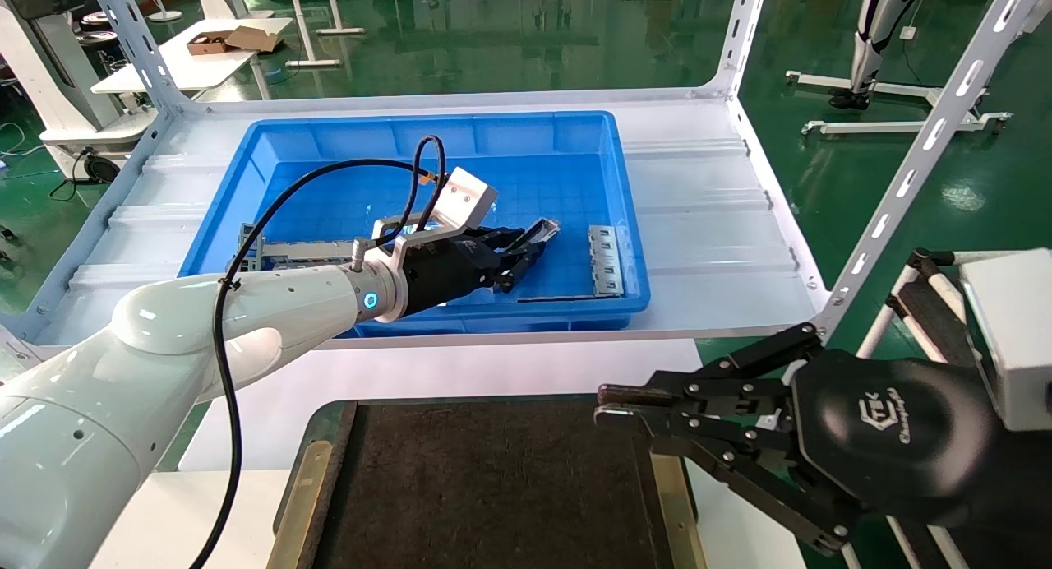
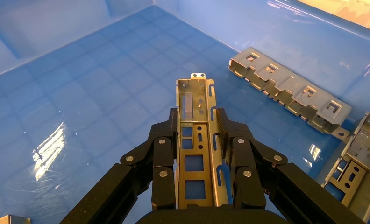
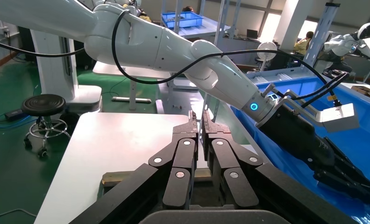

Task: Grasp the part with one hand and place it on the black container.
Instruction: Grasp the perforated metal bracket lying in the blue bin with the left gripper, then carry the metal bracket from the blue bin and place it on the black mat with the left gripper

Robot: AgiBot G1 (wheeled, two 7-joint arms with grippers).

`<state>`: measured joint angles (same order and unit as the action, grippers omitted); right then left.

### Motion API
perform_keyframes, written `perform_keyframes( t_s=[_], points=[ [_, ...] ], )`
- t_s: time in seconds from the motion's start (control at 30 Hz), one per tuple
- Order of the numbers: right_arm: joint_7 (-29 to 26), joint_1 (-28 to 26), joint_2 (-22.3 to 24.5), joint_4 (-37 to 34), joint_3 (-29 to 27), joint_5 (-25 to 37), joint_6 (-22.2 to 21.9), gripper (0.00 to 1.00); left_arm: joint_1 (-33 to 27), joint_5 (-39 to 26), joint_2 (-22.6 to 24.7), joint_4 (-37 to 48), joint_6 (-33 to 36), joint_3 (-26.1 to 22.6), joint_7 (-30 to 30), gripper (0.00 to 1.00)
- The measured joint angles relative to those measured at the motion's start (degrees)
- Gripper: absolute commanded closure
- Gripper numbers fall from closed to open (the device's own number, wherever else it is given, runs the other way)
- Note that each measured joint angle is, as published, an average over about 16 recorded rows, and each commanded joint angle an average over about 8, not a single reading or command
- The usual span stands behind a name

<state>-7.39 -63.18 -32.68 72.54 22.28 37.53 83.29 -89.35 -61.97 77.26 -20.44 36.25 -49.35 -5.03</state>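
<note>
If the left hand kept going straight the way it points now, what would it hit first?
The left hand, shut on the part, points across the blue bin. The line ahead runs over bare bin floor, with the ladder-like piece off to one side, so it would probably meet the floor or far wall first; depth is unclear.

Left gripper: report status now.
Left gripper shut on part, lifted inside blue bin. Right gripper shut, parked over black container. Path clear.

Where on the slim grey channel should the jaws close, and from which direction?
Across the two long side walls of the part, coming in along its length from one end, as the left gripper does now: those walls are straight and parallel, and the channel is slim.
</note>
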Motion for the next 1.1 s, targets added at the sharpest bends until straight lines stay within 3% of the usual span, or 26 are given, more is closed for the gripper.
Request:
perform_keyframes(
  t_s=[0.27, 0.5, 0.8, 1.1],
  points=[
    [0.0, 0.0, 0.0, 0.0, 0.0, 0.0, 0.0, 1.00, -1.2, 2.5, -2.8, -2.1, 6.1, 0.3, 1.4, 1.00],
    [0.0, 0.0, 0.0, 0.0, 0.0, 0.0, 0.0, 1.00, -1.5, 5.3, -8.7, -8.4, 14.6, 1.4, 1.1, 1.00],
    [0.0, 0.0, 0.0, 0.0, 0.0, 0.0, 0.0, 1.00, 1.6, 8.6, -18.8, -24.4, 22.1, 2.5, -3.7, 1.00],
    [0.0, 0.0, 0.0, 0.0, 0.0, 0.0, 0.0, 1.00, 7.7, 10.3, -27.7, -42.0, 22.1, 2.1, -10.3, 1.00]
  ],
)
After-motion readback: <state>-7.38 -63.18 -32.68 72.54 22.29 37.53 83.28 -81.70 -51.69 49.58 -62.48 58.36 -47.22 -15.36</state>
